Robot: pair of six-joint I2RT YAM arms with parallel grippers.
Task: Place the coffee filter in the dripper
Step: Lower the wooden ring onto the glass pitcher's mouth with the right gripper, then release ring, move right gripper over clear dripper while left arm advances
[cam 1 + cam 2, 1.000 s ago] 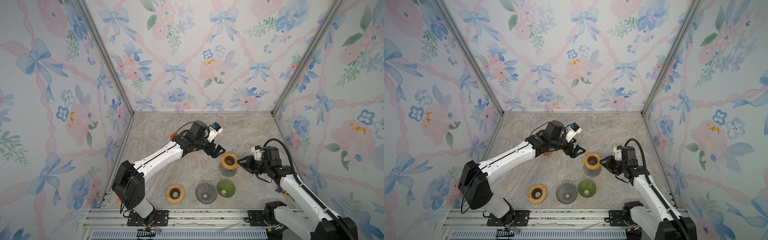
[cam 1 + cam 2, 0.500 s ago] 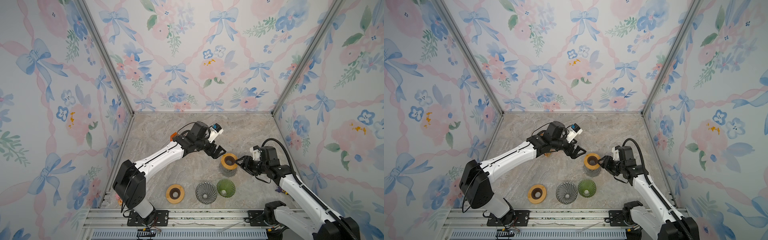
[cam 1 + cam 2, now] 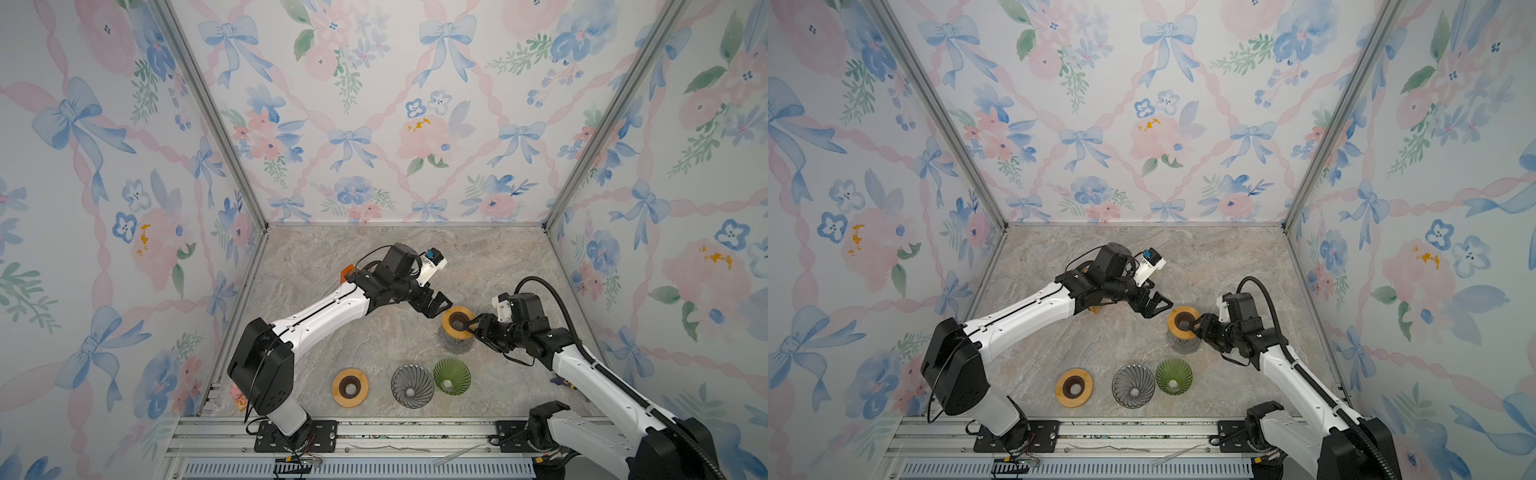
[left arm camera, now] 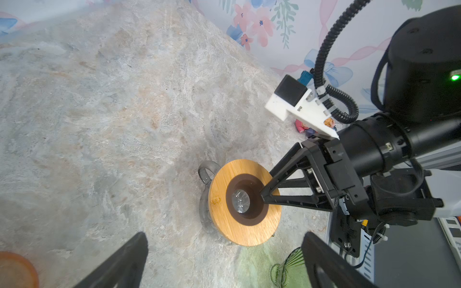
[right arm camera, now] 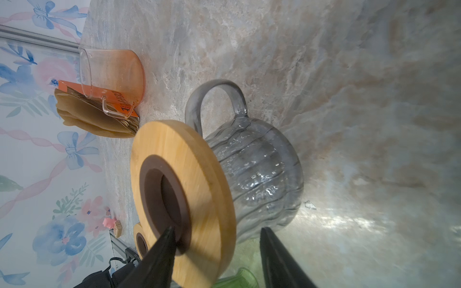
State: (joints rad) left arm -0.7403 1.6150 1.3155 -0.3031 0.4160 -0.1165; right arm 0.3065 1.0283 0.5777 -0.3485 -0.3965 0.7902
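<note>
Right gripper [image 3: 469, 325] now reaches further onto the wooden ring [image 3: 448, 328] atop the grey glass server [image 5: 257, 179], its jaws part-open, straddling the rim and gripping nothing. Left gripper [image 3: 439, 306] hangs wide open and empty. Coffee filters [image 5: 92, 117] lie together, beside the orange glass [image 5: 112, 72]. The ring wants a square grip and a straight lift.

Both top views looked steeply down from high above the near edge, sharing the whole counter [image 3: 316, 257]. The left wrist camera faced right and near, close on the wooden ring [image 4: 222, 189] and right claw [image 4: 264, 198]. The right wrist camera faced left and far, closer still, sharing that ring.
</note>
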